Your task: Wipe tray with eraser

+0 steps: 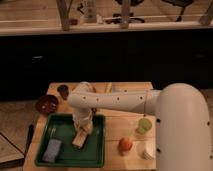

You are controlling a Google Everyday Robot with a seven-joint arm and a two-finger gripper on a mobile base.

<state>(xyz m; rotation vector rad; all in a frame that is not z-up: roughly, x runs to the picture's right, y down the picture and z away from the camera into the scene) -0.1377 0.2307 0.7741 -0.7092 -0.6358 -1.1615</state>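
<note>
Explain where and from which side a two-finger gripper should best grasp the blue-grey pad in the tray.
Probably from above, spanning the narrower width of the pad at mid-length: it lies flat in the near-left corner of the tray, whose raised rim blocks side approaches. The gripper is over the eraser at the tray's middle.

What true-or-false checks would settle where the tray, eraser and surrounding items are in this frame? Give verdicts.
1. The pincer is over the green tray, right at the tan eraser. True.
2. The blue-grey sponge lies on the table outside the tray. False: it lies inside the tray, in the near corner on the picture's left.
3. An orange fruit sits on the table, on the picture's right of the tray. True.
4. The dark red bowl stands inside the tray. False: it stands outside the tray, beyond its far corner on the picture's left.
</note>
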